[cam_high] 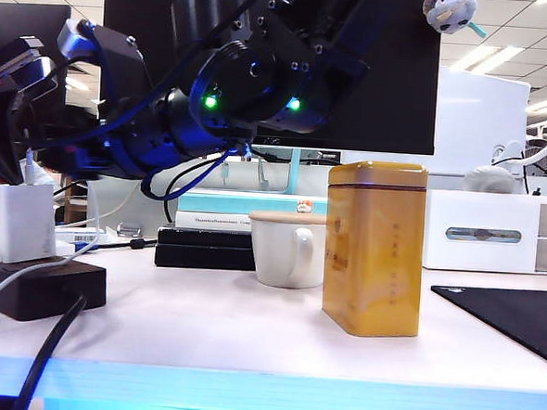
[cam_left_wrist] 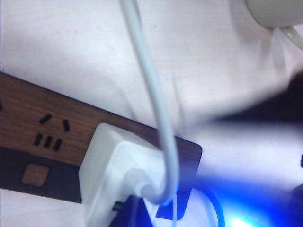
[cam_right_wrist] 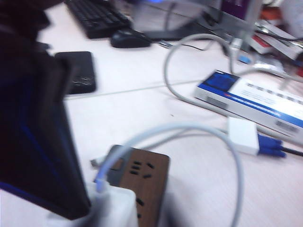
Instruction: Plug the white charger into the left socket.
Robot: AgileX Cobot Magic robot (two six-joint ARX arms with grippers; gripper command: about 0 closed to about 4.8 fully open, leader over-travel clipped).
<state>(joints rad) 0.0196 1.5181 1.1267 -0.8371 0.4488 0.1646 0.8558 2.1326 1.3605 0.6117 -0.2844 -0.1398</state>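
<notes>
The white charger (cam_high: 22,222) stands upright on the left part of the black power strip (cam_high: 36,288), its prongs and the left socket under it hidden. Dark gripper parts of both arms hang just above it. In the left wrist view the charger (cam_left_wrist: 113,175) sits at the strip's end, beside a free socket (cam_left_wrist: 52,132), its cable (cam_left_wrist: 156,104) looping up. My left gripper (cam_left_wrist: 137,215) is shut, a dark tip near the charger's top. My right gripper (cam_right_wrist: 90,208) has its two dark fingers around the cable plug, above the charger (cam_right_wrist: 113,208).
A white mug (cam_high: 285,248), a yellow tin (cam_high: 375,248) and a black mat (cam_high: 517,317) sit right of the strip. Behind are a flat black box (cam_high: 206,247) and a white box (cam_high: 481,232). Keyboard (cam_right_wrist: 97,16), mouse (cam_right_wrist: 130,38) and a blue-white carton (cam_right_wrist: 255,97) lie beyond.
</notes>
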